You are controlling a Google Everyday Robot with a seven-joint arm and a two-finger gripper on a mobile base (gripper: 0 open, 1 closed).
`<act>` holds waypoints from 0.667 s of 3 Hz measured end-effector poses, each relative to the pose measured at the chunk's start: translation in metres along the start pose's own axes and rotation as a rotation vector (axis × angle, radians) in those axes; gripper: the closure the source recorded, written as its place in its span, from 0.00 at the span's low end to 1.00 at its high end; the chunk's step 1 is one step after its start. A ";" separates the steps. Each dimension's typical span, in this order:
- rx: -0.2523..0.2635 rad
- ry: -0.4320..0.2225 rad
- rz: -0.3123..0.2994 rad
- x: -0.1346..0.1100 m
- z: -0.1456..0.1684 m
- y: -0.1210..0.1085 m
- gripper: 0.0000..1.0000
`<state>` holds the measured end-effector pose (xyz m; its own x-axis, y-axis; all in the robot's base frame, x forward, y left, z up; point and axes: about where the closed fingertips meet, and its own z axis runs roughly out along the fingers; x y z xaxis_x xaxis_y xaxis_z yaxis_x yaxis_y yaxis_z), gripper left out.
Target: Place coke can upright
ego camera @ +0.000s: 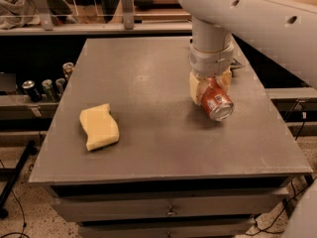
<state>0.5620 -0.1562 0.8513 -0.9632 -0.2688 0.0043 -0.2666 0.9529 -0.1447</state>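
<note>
The coke can (216,103) is red with white lettering and a silver end that faces the camera. It is tilted on its side at the right middle of the grey table (158,143). My gripper (210,87) comes down from above on the white arm, and its cream fingers (196,89) sit on either side of the can's far end, shut on it. The can's far end is hidden between the fingers.
A yellow sponge (100,126) lies on the left part of the table. Several small dark and green cans (45,87) stand on a lower shelf to the left. A drawer front (171,209) runs below the table's front edge.
</note>
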 end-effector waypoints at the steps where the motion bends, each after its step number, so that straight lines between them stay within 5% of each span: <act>1: 0.037 -0.039 -0.018 -0.002 -0.015 -0.012 1.00; 2: 0.018 -0.137 -0.070 0.001 -0.031 -0.021 1.00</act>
<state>0.5662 -0.1723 0.8854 -0.9281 -0.3526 -0.1197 -0.3314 0.9288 -0.1662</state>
